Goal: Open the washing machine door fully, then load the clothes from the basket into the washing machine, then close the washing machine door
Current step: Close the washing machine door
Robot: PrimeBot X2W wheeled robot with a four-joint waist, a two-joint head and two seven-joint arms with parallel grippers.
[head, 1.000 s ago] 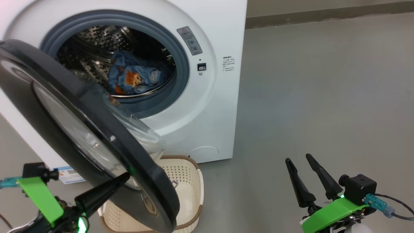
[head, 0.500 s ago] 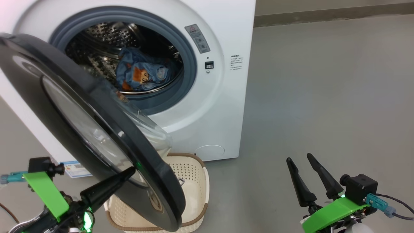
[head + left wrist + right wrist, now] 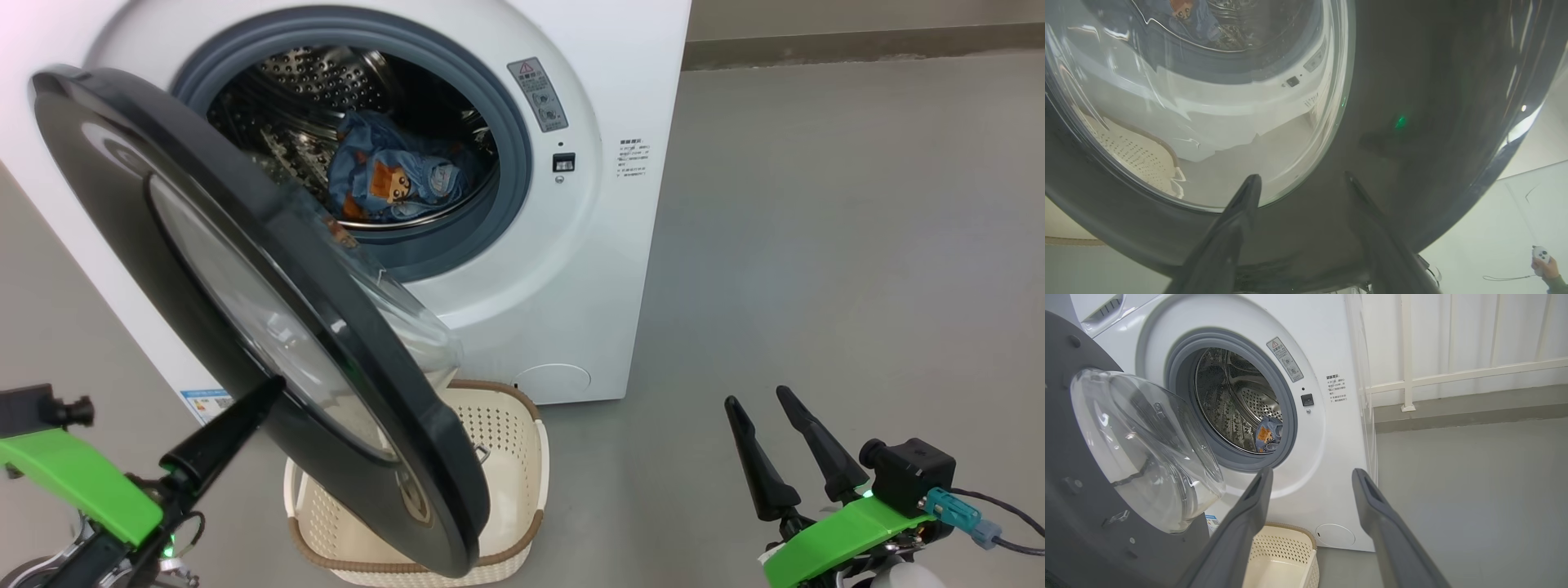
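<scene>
**Door closing: positional check**

1. Load status. The clothes lie inside the drum of the washing machine, well ahead of both claws and beyond the door. The part of the basket not covered by the door appears empty. On that evidence the loading step is judged complete and the closing step is due.

2. Door position. The washing machine door stands partly open. It is hinged on the left side of the drum opening. Its free edge hangs out over the basket, toward the robot.

3. Left claw. The fingers are apart and hold nothing. They point at the door's outer face, on the lower black band just beside the glass window. Contact between fingertips and door cannot be confirmed. From this claw the door lies directly ahead. The drum opening lies farther ahead and to the right, behind the door.

4. Right claw. The fingers are apart and hold nothing. The claw hovers above the floor, well apart from the door. The free edge of the door lies to its left, and the drum opening lies ahead and to the left.

5. Governing relation. The left claw is the nearer one and is already on the outer face. A push forward and rightward should swing the door toward the opening.

6. Caution. The basket sits beneath the free edge, and the edge may brush its rim.
</scene>
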